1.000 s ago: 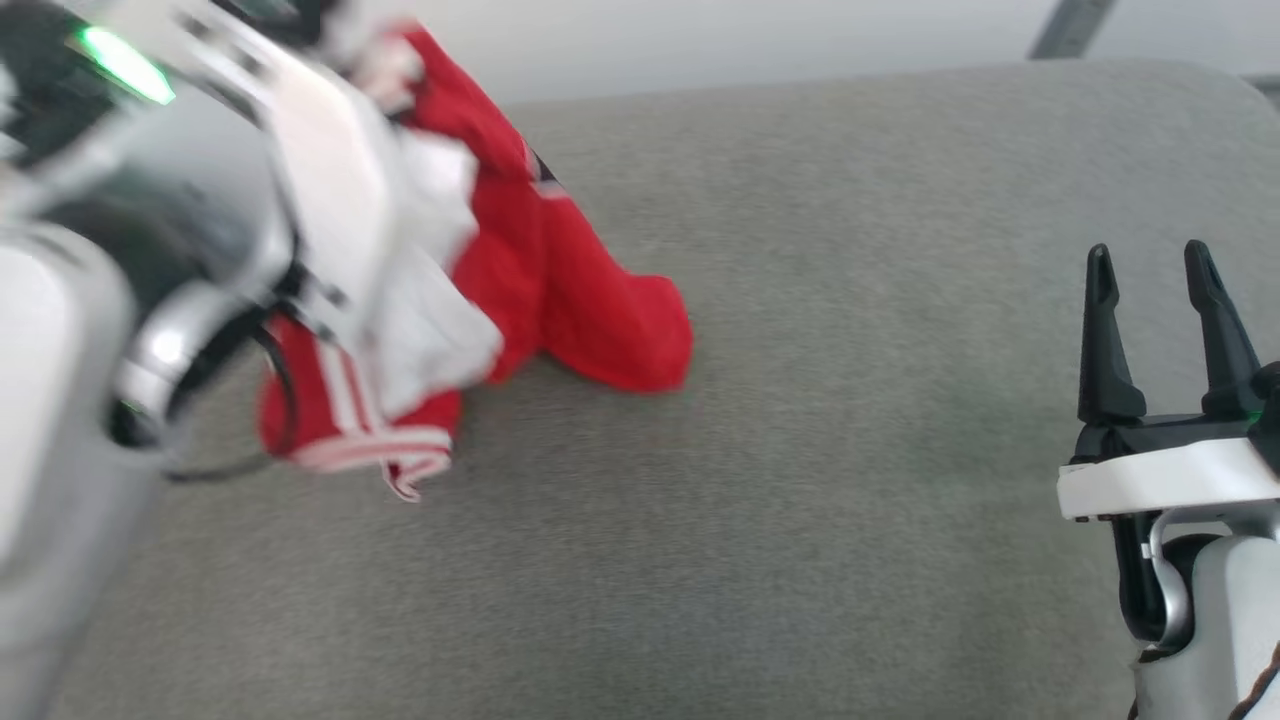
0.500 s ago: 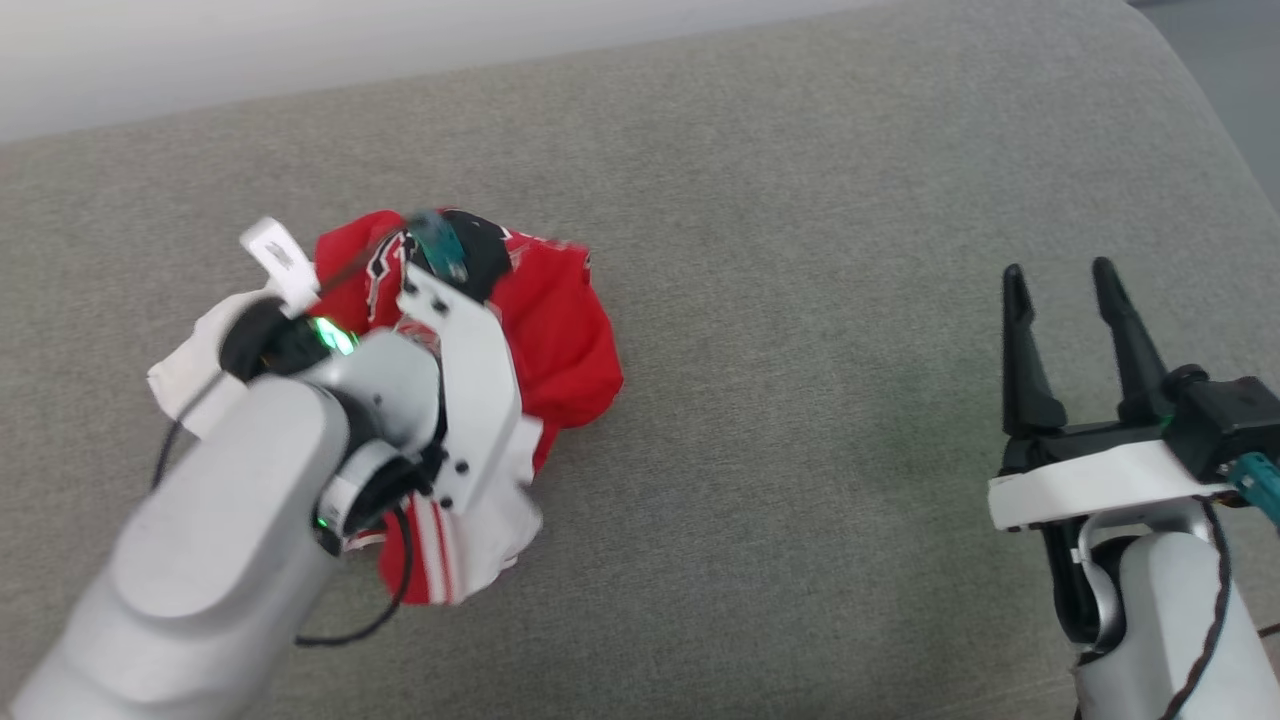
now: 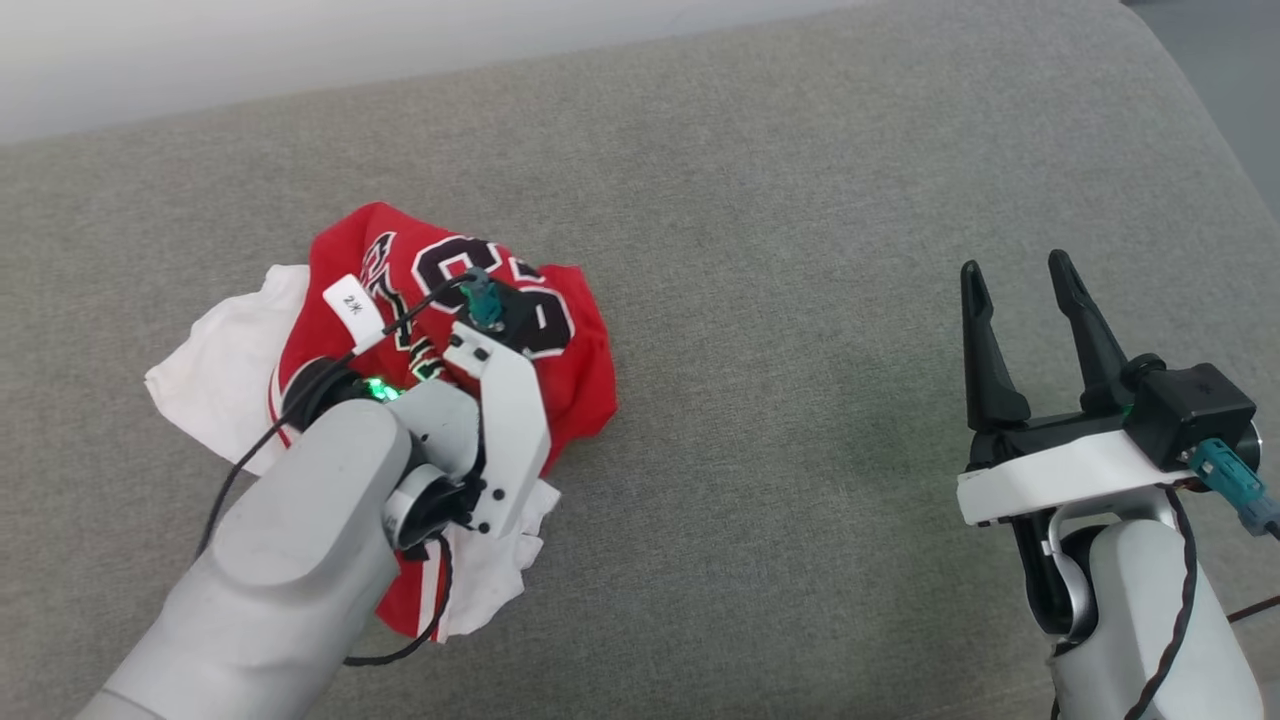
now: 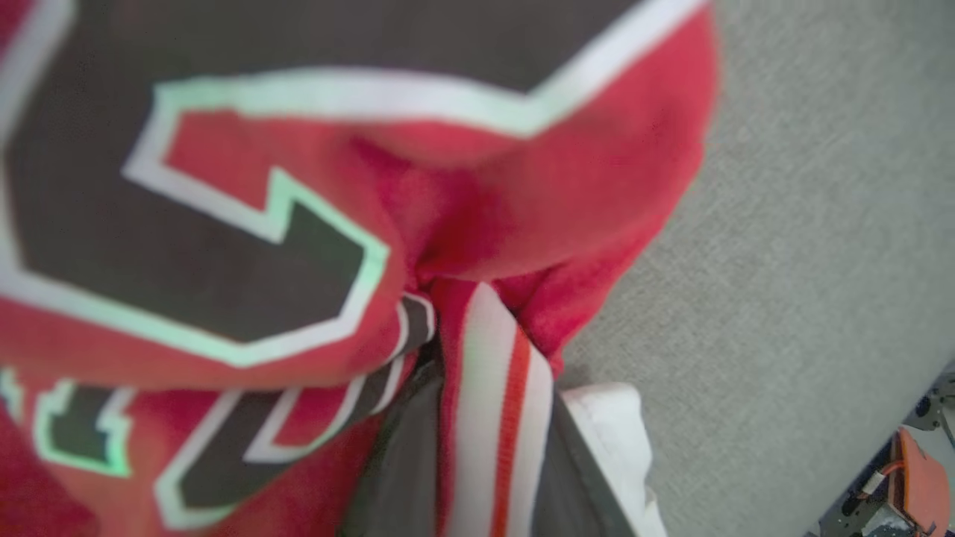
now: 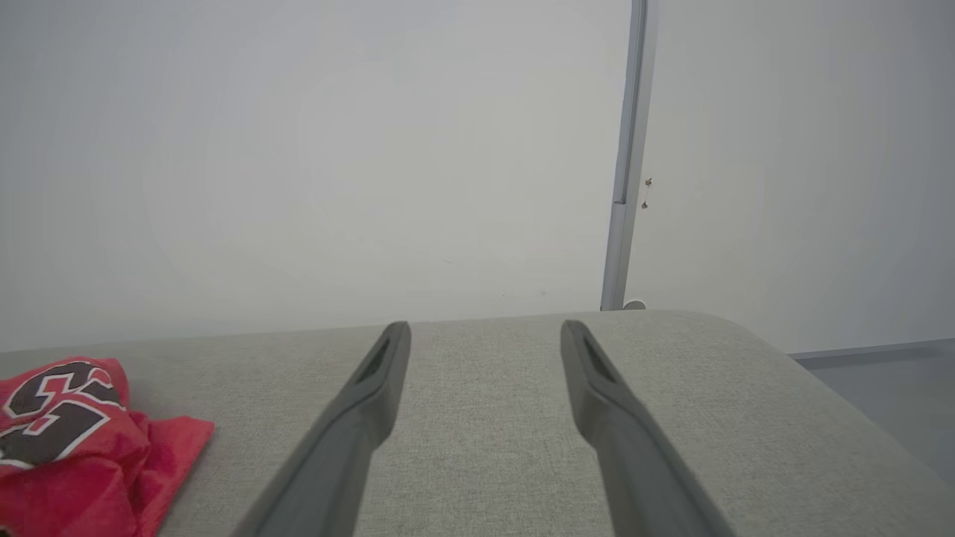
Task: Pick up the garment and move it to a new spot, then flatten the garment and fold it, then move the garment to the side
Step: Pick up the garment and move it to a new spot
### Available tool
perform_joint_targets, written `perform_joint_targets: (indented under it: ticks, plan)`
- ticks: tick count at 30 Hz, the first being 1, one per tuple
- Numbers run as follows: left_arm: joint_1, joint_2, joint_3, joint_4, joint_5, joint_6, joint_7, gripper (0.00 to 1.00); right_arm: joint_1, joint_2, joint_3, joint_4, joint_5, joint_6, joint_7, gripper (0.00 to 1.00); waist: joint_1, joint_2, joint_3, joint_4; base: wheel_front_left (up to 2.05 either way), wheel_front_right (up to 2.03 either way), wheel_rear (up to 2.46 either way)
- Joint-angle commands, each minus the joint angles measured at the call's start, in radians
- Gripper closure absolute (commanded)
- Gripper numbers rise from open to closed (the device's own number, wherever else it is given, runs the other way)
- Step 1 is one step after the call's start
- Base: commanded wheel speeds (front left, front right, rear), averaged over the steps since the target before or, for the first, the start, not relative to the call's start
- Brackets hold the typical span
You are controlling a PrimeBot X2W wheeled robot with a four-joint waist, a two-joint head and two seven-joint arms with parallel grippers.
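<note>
The crumpled red jersey shirt with white sleeves [image 3: 580,380] lay on the grey fabric cushion [image 3: 800,300], the left jaws pinching its striped trim [image 4: 485,388] and the right jaws spread, well apart from it. Letting go low, then tugging opposite edges flat, looked wisest.

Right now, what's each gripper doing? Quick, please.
Left gripper: closed on the garment, pinching its striped trim.
Right gripper: open, holding nothing.

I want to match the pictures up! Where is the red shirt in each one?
Head view: red shirt left of the middle, crumpled on the grey cushion.
Left wrist view: red shirt very close, covering the left and middle.
Right wrist view: red shirt in the bottom left corner.
Shared landmark: the grey cushion beneath it.
</note>
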Motion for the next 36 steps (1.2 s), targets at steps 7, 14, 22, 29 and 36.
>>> perform_joint_targets:
  ticks: [7, 14, 22, 29, 36]
  plan:
    - [-0.048, 0.014, 0.003, -0.045, -0.036, -0.02, -0.124, 0.0, 0.018, -0.005, -0.002, 0.008, 0.003, 0.0, -0.007, 0.0, 0.0, -0.0001, -0.051, 0.043, 0.0, 0.0, 0.0]
    - [0.001, 0.096, 0.045, -0.18, -0.059, -0.022, -0.259, 0.0, 0.047, -0.026, -0.016, 0.009, 0.01, 0.0, -0.007, 0.0, 0.0, -0.0001, -0.104, 0.09, 0.0, 0.0, 0.0]
    - [0.123, 0.195, 0.175, -0.319, -0.061, 0.047, -0.497, 0.0, 0.08, -0.04, -0.023, 0.01, 0.007, 0.0, -0.005, 0.0, 0.0, -0.0001, -0.152, 0.128, 0.0, 0.0, 0.0]
    - [0.299, 0.272, 0.281, -0.413, -0.05, 0.109, -0.723, 0.0, 0.109, -0.056, -0.041, 0.004, 0.016, 0.0, 0.003, 0.0, 0.0, -0.0001, -0.178, 0.155, 0.0, 0.0, 0.0]
    - [0.466, 0.304, 0.364, -0.464, -0.072, 0.172, -0.868, 0.0, 0.139, -0.065, -0.067, -0.007, 0.016, 0.0, 0.012, 0.0, 0.0, -0.0001, -0.19, 0.18, 0.0, 0.0, 0.0]
